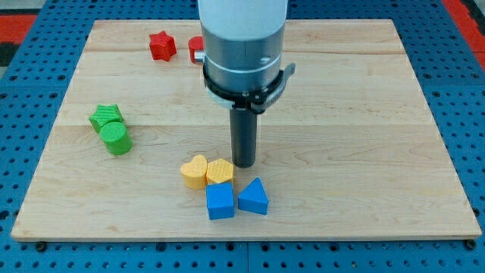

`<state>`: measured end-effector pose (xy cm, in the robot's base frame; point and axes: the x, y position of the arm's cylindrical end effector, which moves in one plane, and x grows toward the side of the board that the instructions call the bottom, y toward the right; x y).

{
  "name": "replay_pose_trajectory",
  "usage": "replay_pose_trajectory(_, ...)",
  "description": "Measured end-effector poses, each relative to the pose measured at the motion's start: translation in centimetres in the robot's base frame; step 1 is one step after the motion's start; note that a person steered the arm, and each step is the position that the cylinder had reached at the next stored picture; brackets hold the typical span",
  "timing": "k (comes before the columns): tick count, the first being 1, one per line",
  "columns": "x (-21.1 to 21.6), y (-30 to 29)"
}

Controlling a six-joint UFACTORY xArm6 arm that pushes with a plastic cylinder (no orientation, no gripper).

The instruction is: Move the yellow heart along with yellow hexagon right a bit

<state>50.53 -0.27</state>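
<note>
A wide white cylinder meets a grey band ringed by a black clamp; below it a straight dark rod ends in my tip [244, 164].

Bright, even light falls from above, leaving only short soft shadows under the blocks and beside the dark rod [244, 136]. The pale wooden counter [364, 129] shows no harsh glare. Focus is sharp throughout, and its edges look straight.

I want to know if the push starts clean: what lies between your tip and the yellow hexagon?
Nothing. In the camera view my tip stands just to the view's right of the yellow hexagon, with at most a sliver of bare board between; whether they touch is unclear.
</note>
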Motion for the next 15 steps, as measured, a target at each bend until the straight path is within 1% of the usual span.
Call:
replay_pose_trajectory(1,-1.0,-0.8)
replay_pose_trajectory(3,-1.6,-5.5)
replay_pose_trajectory(5,-0.7,-7.6)
replay_pose_trajectory(7,-0.5,-12.0)
replay_pose_trajectory(8,1.0,-13.3)
replay_pose_trajectory(9,3.4,-13.7)
replay_pose_trajectory(10,3.6,-13.3)
replay_pose_trajectory(11,3.6,-10.5)
replay_pose_trajectory(14,3.6,-7.0)
replay_pose_trajectory(15,3.6,-7.0)
